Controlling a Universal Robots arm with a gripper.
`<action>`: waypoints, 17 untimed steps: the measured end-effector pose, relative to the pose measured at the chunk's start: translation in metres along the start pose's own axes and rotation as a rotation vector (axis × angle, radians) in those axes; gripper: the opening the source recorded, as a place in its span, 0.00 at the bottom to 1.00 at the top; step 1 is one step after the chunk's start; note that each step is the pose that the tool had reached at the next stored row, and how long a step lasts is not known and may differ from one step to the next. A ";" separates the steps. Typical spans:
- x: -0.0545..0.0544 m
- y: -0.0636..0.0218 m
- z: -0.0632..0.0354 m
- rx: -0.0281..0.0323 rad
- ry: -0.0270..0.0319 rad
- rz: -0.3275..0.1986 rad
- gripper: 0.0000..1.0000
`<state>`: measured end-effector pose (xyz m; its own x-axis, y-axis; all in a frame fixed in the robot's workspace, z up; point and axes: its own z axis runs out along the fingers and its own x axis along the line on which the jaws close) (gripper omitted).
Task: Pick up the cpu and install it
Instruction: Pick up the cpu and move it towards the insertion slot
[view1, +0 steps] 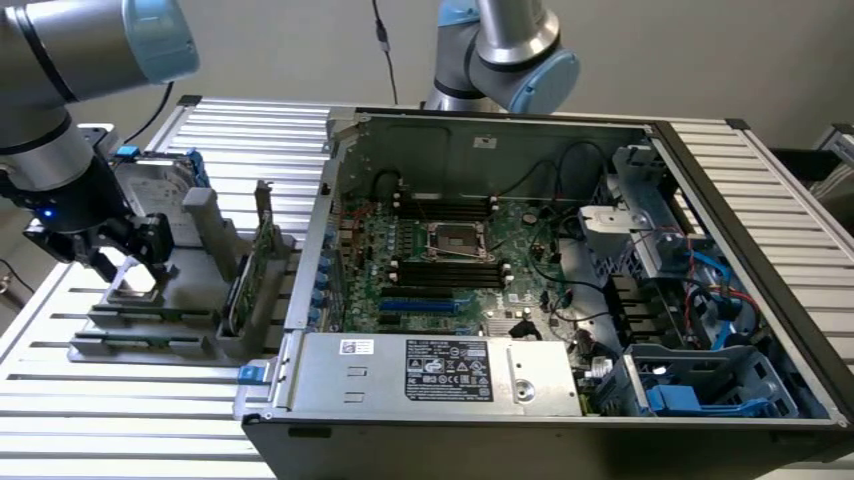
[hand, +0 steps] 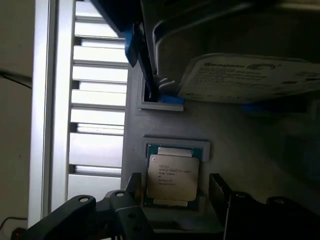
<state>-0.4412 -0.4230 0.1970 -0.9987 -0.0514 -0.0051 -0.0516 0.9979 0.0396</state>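
Fingers (hand: 131, 187) of the claw (hand: 175, 185) stand spread as wide as they go, 1 on each side of the cpu (hand: 172, 176), and nothing is gripped between them. The cpu lies flat in a shallow square recess of a grey holder (hand: 240, 145), its dull metal top with printed lettering facing up and a thin green edge showing around it. Whether either finger touches the chip's sides I cannot tell; a narrow gap seems to remain on both sides.

Near the cpu on the same holder sits a hard drive (hand: 250, 77) with a white label, propped on a blue bracket (hand: 162, 97).

In the exterior view the claw (view1: 130, 265) hangs low over the holder (view1: 147, 335), which rests on a slatted metal counter (view1: 120, 420) at the exterior view's left. An open computer case (view1: 481, 140) lies on the counter at the exterior view's right of the holder, well apart from the claw. On the green motherboard (view1: 534, 260) inside it sits the metal-framed socket (view1: 451, 238) (dark in the centre), flanked by black memory slots. A power supply (view1: 441, 370) with a black label runs along the case's near edge.
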 end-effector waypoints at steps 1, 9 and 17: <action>0.000 0.0000 0.0003 -0.0003 0.0002 0.000 0.65; 0.000 -0.0001 0.0043 -0.0043 0.0060 0.003 0.65; 0.000 -0.0003 0.0085 -0.0113 0.0072 0.008 0.65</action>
<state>-0.4413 -0.4229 0.1884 -0.9990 -0.0436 0.0025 -0.0434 0.9978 0.0510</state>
